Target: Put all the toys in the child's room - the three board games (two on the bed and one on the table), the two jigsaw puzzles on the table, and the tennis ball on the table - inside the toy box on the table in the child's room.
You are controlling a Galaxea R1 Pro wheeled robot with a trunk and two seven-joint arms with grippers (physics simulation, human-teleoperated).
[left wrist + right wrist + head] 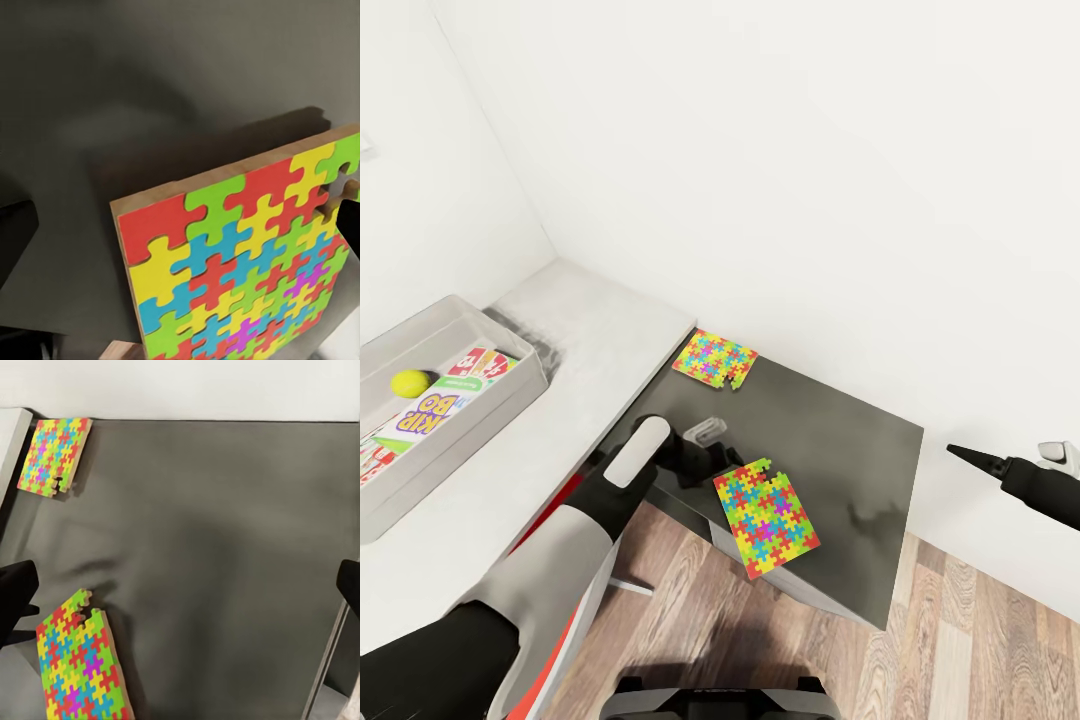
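Currently the left pincer is open at the near jigsaw puzzle, the mat tilted up above the dark lower tabletop, front corner past the edge. Second puzzle lies flat at the dark section's far corner by the wall; the grey toy box on the pale tabletop holds the tennis ball and board games. Right pincer hovers well apart beyond the dark section; it is open and empty.

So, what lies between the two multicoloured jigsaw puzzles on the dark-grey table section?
Only bare dark-grey tabletop lies between the far multicoloured notched puzzle mat and the near puzzle mat, as the right wrist view shows.
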